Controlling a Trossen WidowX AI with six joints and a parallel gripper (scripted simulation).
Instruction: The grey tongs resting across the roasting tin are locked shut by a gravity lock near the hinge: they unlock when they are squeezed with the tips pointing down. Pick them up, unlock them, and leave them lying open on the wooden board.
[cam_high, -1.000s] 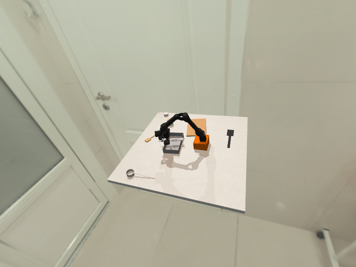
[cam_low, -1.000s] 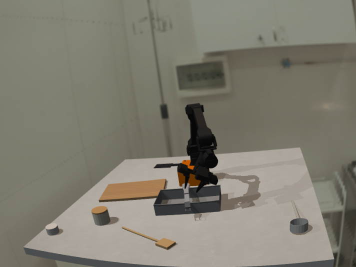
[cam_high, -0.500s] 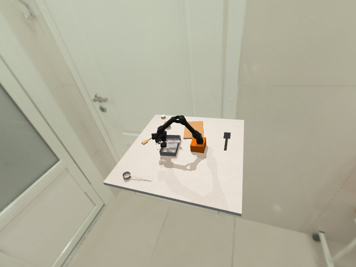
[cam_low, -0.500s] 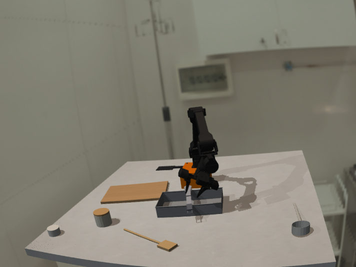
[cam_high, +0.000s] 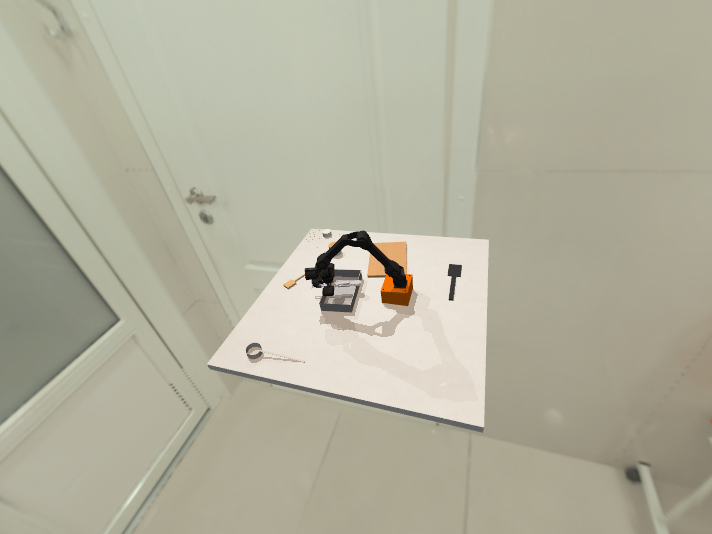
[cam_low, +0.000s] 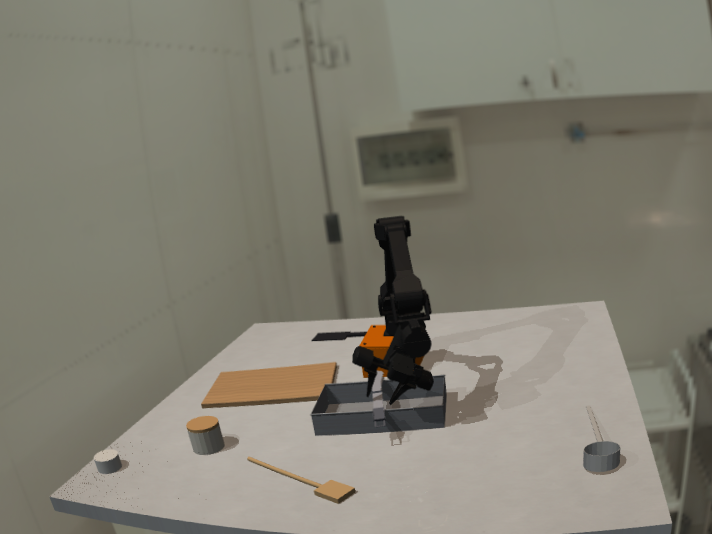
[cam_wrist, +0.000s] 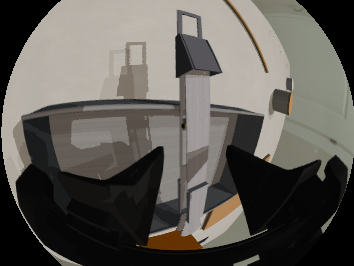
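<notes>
The grey tongs (cam_high: 347, 285) (cam_low: 378, 411) (cam_wrist: 198, 107) lie across the roasting tin (cam_high: 336, 307) (cam_low: 345, 425) (cam_wrist: 37, 137), arms together. Their end with a dark block and a wire loop sticks out past the tin wall away from the robot base; the other end points toward the base. My gripper (cam_low: 380, 398) (cam_wrist: 196, 150) is open and points down over the tin, one finger on each side of the tongs, with gaps on both sides in the wrist view. Exact fingertip height is unclear. The wooden board (cam_high: 389, 256) (cam_low: 270, 385) (cam_wrist: 222, 213) lies beside the tin with nothing on it.
The orange robot base (cam_high: 396, 294) (cam_low: 376, 336) stands behind the tin. A wooden-lidded jar (cam_low: 205, 436), a small white-topped pot (cam_low: 108, 462) and a wooden spatula (cam_low: 333, 490) lie beyond the tin. A long-handled pan (cam_low: 601, 457) and a dark spatula (cam_high: 453, 278) are farther off.
</notes>
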